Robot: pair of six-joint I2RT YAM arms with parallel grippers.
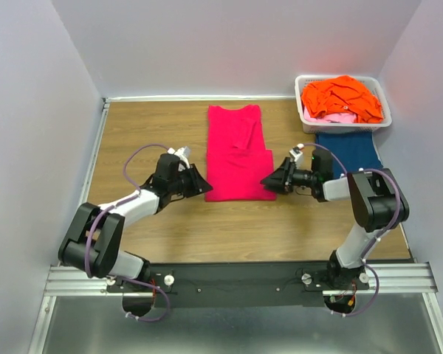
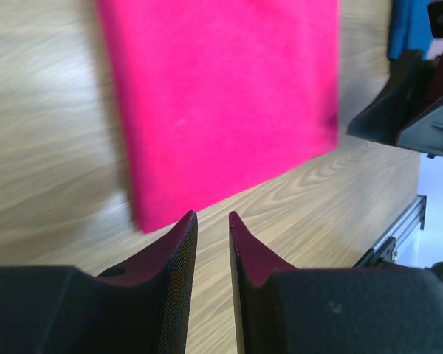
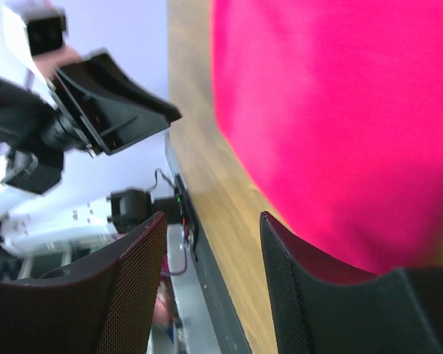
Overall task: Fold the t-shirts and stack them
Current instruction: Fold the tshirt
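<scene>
You have the magenta t-shirt lying flat, partly folded, mid-tabletop, with the left claw narrowly parted and the right claw spread, both empty beside its near corners, so the next move calls for pinching that hem.

Pale pink shirt lies mostly hidden under orange shirts in the basket
</scene>
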